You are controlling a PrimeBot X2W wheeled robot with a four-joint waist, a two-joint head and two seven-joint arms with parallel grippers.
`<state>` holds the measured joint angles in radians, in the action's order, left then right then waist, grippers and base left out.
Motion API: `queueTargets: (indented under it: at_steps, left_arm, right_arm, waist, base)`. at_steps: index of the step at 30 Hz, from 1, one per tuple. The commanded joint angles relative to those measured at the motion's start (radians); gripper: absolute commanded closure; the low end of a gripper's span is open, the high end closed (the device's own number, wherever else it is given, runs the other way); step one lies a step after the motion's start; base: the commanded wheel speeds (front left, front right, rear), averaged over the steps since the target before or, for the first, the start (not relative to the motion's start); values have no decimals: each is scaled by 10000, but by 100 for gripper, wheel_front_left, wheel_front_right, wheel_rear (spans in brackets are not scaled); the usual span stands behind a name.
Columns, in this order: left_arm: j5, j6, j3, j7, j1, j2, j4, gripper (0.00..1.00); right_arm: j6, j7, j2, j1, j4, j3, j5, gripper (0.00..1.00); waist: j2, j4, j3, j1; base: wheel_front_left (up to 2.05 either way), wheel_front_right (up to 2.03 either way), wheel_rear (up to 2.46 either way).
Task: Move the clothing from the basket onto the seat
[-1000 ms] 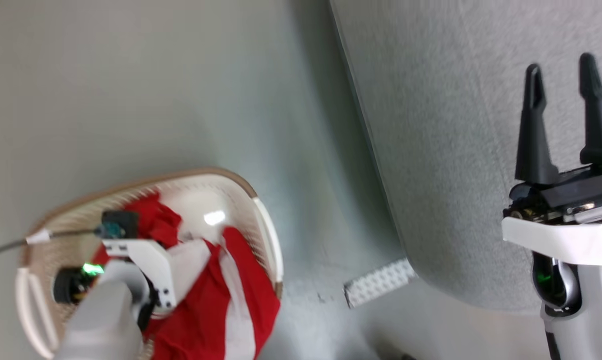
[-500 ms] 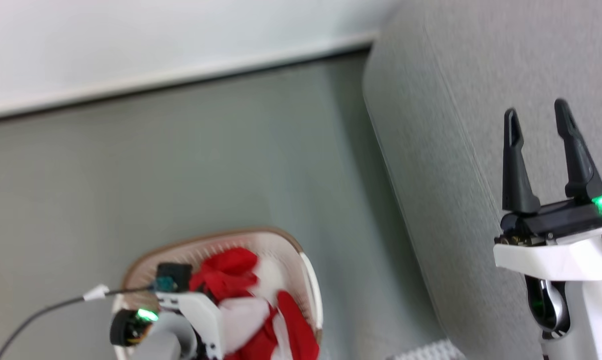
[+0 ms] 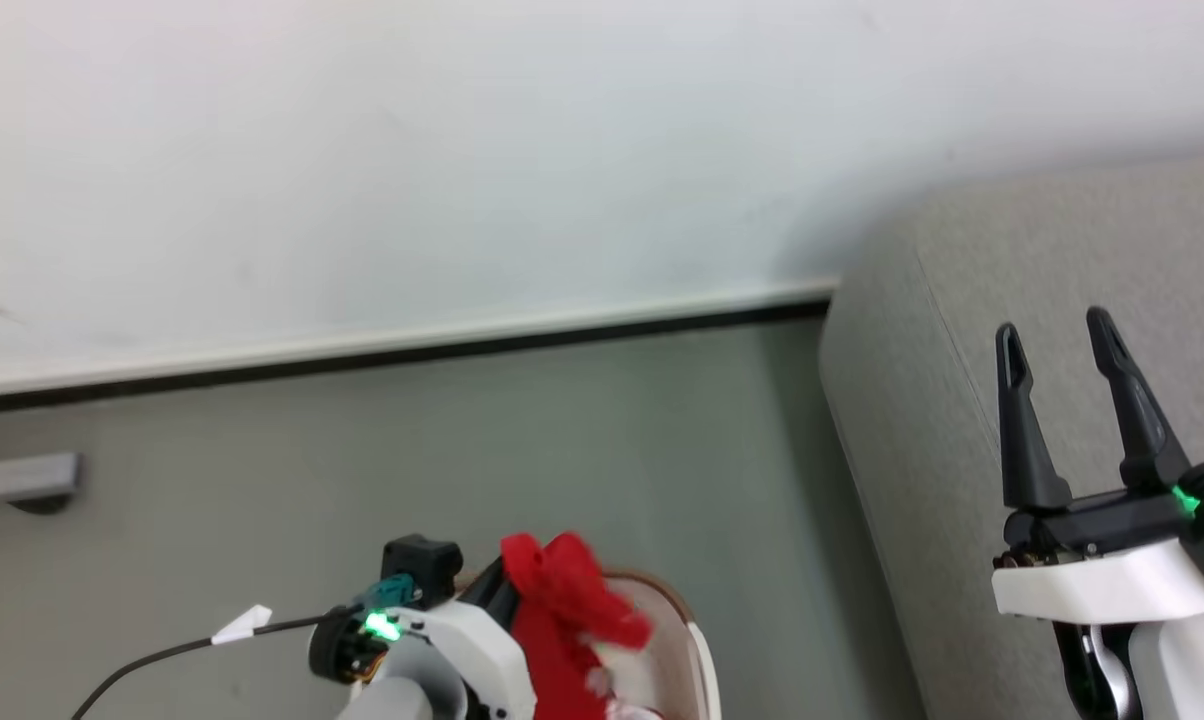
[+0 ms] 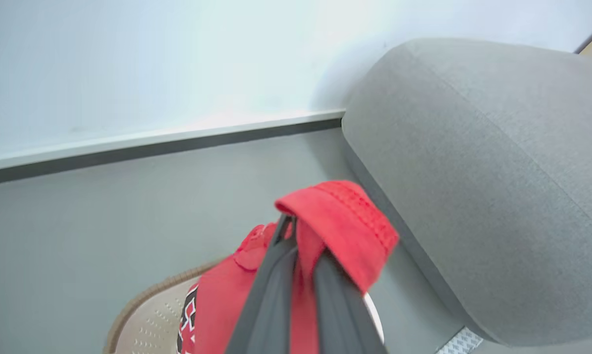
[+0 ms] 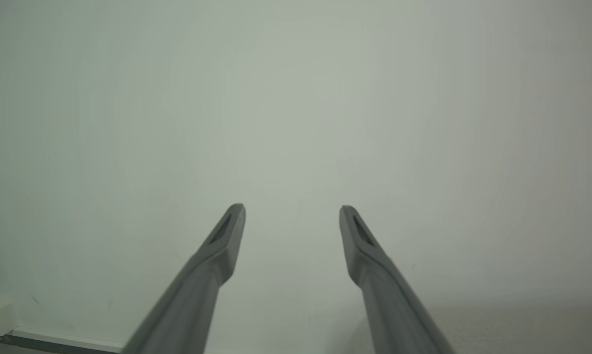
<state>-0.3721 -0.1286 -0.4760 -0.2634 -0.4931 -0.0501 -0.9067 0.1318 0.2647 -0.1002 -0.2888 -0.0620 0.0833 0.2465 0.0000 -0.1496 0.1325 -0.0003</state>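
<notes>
the whole head view has swung upward over the last second: where it looked down into the basket, it now takes in the white wall (image 3: pixel 462 150), the dark-edged skirting board (image 3: pixel 412 345) and the grey-green floor (image 3: pixel 522 450). that is the camera rising, not the room shifting.

the grey sofa (image 3: pixel 1092 250), the seat for this job, stands to the right with its rounded end just beside the basket and nothing lying on the part in view. the cream basket (image 3: pixel 700 645) sits on the floor at the bottom edge of the head view, with only a little of its brown rim showing.

the real change is the clothing (image 3: pixel 562 600). 1 red garment that lay heaped in the basket now hangs above it, bunched over the left tool (image 4: pixel 301 241). the tool is fully closed, its 2 dark fingers pinching a fold of hem while the rest trails back toward the basket. a black-and-white emblem (image 4: pixel 188 314) shows on the hanging cloth. i judge the pick done and the carry to the sofa next. whether more garments remain below is hidden.

the right tool (image 3: pixel 1052 328) stands as wide open as it goes, holding nothing, raised in front of the sofa.

in the way: the sofa's rounded arm lies between the garment and the cushion, so the trailing cloth may snag the basket rim or drag on the arm. a black cable (image 3: pixel 162 655) with a white tag (image 3: pixel 242 622) runs off the left wrist. a short grey bar (image 3: pixel 17 478) sits low at the far left, well apart.
</notes>
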Motion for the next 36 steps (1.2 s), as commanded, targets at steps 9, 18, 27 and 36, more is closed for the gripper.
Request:
queueTargets:
  at_steps: [9, 18, 27, 36]
  left_arm:
    - [-111, 79, 366, -13, 486, -309, 2499, 100]
    - [-261, 432, 517, 812, 444, -638, 5150, 100]
    - [-480, 838, 782, 1703, 289, -1012, 6849, 100]
    - [-568, 970, 837, 2001, 136, -1111, 7398, 100]
  right_arm:
    - [-21, -7, -160, 692, -218, 183, 159, 0]
    - [-21, -7, -285, 1016, -369, 519, 277, 0]
    - [-21, -7, -514, 1063, -389, 1085, 559, 0]
    - [-21, -7, -880, 888, -314, 2116, 1058, 0]
  waist:
    - [0, 730, -1281, 3]
    - [0, 854, -1656, 3]
    - [0, 802, -1803, 3]
    - [0, 806, -1794, 3]
  base:
    - [0, 0, 0]
    - [0, 0, 0]
    - [0, 0, 0]
    - [0, 0, 0]
